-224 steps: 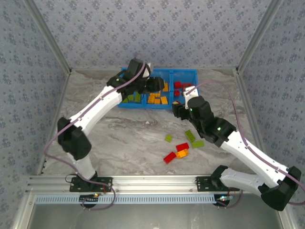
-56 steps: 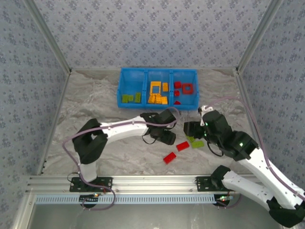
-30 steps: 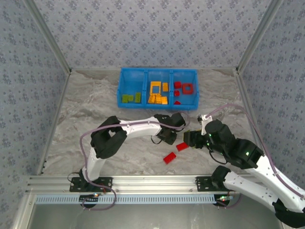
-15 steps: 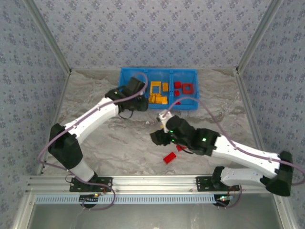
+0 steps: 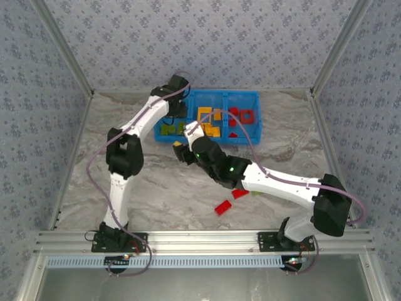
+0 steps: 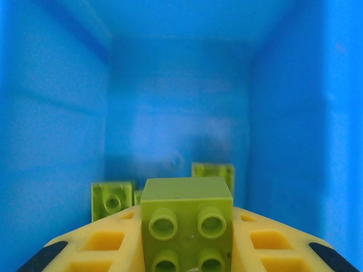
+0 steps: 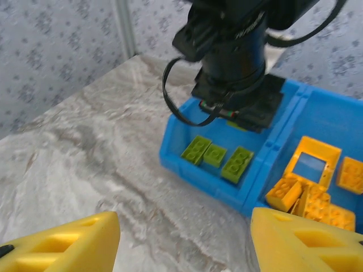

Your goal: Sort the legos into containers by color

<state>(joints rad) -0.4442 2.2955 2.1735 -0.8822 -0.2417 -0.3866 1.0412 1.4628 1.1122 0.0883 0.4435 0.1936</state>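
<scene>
My left gripper point(image 6: 187, 214) is shut on a lime green lego point(image 6: 187, 226), a square brick with its studs facing the camera. It hangs inside the left compartment of the blue tray point(image 6: 295, 124), above other green legos point(image 6: 112, 199). From above, the left gripper point(image 5: 177, 108) reaches over that compartment. My right gripper point(image 7: 181, 229) is open with nothing between its fingers, over the table just in front of the tray's left end point(image 7: 187, 170). Three green legos point(image 7: 214, 154) lie in that compartment, and orange legos point(image 7: 306, 198) lie in the middle one. Red legos point(image 5: 241, 116) lie in the right one.
Two red legos point(image 5: 222, 207) point(image 5: 239, 194) and a green one point(image 5: 257, 190) lie on the marble table under the right arm. The left arm's black wrist point(image 7: 238, 62) stands over the tray's left compartment. Metal posts and papered walls close in the table.
The left gripper has carried the green lego from the tray's front to over the left compartment. The right arm has swung left and toward the tray, and its jaws stand slightly narrower.
</scene>
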